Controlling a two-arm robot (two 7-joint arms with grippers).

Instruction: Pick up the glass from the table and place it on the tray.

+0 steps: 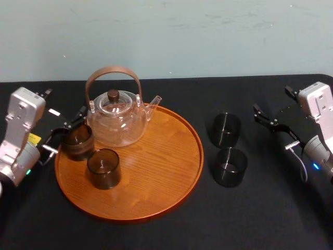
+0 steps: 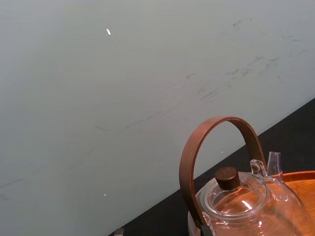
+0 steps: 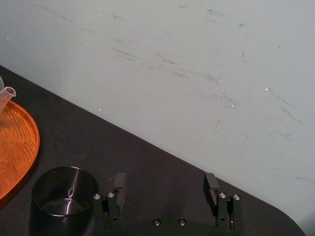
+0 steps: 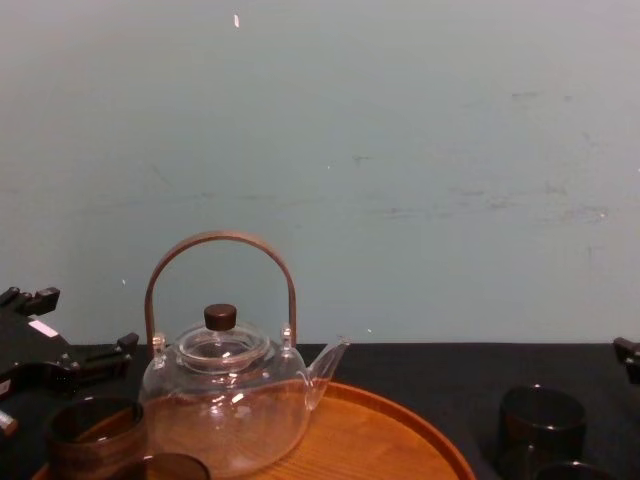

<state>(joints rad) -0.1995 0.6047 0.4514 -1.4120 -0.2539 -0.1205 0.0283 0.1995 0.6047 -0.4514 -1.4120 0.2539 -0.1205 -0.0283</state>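
Observation:
The round wooden tray lies on the black table and holds a glass teapot. Two dark glasses stand on the tray, one at its left edge and one in front of the teapot. My left gripper is open at that left edge, its fingers spread by the nearer glass and not closed on it. Two more glasses stand on the cloth right of the tray. My right gripper is open, right of the farther glass.
The teapot's tall brown handle rises close to my left gripper. A pale wall closes off the back of the table. Bare black cloth lies in front of the tray and between the two loose glasses and my right gripper.

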